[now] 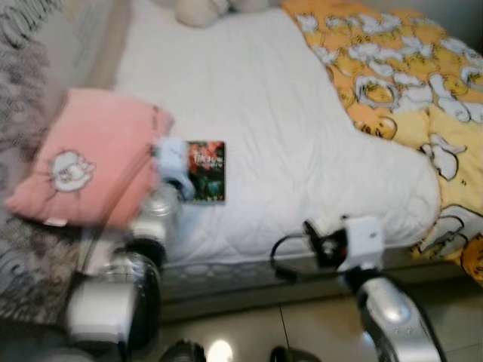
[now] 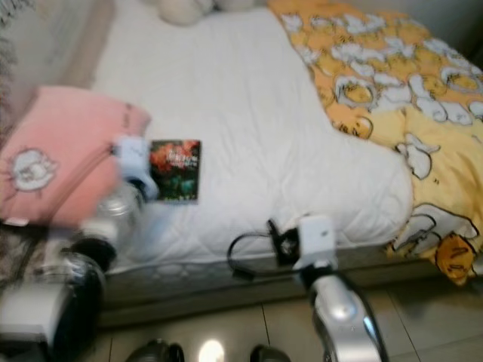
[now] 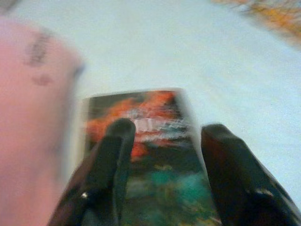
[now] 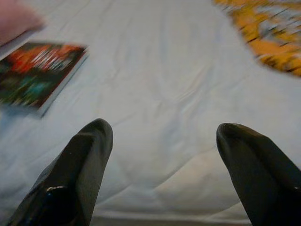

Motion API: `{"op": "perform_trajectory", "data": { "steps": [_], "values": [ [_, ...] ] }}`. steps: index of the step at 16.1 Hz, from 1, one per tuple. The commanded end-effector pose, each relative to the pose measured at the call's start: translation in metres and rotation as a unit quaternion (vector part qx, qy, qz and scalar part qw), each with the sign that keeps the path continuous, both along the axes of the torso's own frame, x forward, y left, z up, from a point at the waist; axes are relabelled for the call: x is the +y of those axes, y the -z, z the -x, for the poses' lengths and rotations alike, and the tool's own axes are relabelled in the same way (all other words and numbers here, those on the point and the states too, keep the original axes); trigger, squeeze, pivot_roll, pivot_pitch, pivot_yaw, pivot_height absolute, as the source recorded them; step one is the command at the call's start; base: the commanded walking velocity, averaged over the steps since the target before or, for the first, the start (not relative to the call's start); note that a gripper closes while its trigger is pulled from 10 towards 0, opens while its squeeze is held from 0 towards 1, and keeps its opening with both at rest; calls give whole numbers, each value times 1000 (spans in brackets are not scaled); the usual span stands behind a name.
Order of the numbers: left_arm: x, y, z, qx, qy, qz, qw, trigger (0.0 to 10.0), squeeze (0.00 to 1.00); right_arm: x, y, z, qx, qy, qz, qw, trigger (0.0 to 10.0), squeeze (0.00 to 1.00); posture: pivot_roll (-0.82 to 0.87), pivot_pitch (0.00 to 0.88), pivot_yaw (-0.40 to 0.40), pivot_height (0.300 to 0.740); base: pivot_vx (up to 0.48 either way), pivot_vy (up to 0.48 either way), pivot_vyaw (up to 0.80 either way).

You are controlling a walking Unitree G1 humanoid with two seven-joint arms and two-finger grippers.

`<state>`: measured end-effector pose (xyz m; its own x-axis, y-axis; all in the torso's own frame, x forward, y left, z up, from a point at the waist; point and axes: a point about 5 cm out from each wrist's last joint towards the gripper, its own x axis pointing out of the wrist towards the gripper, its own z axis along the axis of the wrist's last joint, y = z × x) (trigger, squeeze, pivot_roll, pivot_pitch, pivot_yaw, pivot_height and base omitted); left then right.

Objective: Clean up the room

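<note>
Nearest the camera, the right gripper (image 4: 162, 141) hangs low over the near edge of the bed (image 1: 272, 113), its two black fingers spread wide with nothing between them but white quilt. The left gripper (image 3: 162, 141) is raised over the book (image 1: 206, 170), which lies flat near the bed's near edge, just beside the pink pillow (image 1: 87, 154) at the left side; its fingers are parted to less than the width of the cover and hold nothing, and whether they touch the cover cannot be told through the blur. An orange and yellow blanket (image 1: 411, 83) covers the bed's right side, well apart from the book. The step in hand looks like the approach to pick the book up. The next move likely calls for lowering the fingers astride the book's edges and closing firmly, since a thin book lying flat on soft quilt could slip away.
</note>
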<state>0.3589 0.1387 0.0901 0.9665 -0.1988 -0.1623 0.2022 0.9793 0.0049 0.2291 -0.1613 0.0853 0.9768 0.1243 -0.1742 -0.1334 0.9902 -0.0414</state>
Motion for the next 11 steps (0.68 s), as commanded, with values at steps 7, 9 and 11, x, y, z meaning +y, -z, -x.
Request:
{"op": "perform_trajectory", "data": {
  "steps": [7,9,11],
  "values": [
    [19,23,54,-45,-55,20,997,10000,1000,-39,16,-25,2,130,-52,990,10000,1000,66,0,-35,740,0,-69,0],
    [13,18,54,-52,-39,16,998,10000,1000,-44,25,-26,0,122,-17,992,10000,1000,63,0,-32,740,0,-480,0],
    [8,11,45,-58,-36,18,998,10000,1000,-40,26,-33,-5,115,-11,993,10000,1000,53,0,-18,740,0,-480,0]
  ]
}}
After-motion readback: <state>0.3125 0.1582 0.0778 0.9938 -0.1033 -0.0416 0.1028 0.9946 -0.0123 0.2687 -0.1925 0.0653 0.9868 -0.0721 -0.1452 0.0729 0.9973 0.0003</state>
